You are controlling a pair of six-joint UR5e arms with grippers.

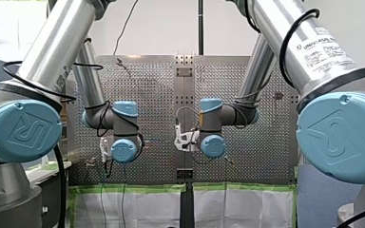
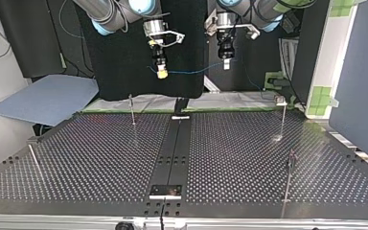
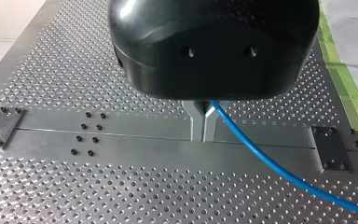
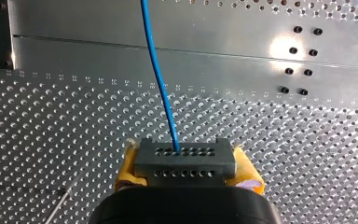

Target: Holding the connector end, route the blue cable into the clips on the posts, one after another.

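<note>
My right pincer (image 4: 186, 170) clamps one grey connector block (image 4: 184, 158). My left pincer (image 3: 203, 126) pinches one thin blue cable (image 3: 261, 156). Four slim metal posts (image 2: 132, 109) stand apart.

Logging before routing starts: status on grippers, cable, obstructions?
Left gripper shut on blue cable. Right gripper shut on connector. Cable slung between them above the table, not yet on any post. Nothing blocking the posts.

Under my left end effector (image 3: 203, 137) a smooth centre strip (image 3: 121, 140) crosses the perforated worktop (image 3: 98, 186); green tape (image 3: 345, 86) runs well to one side.
</note>
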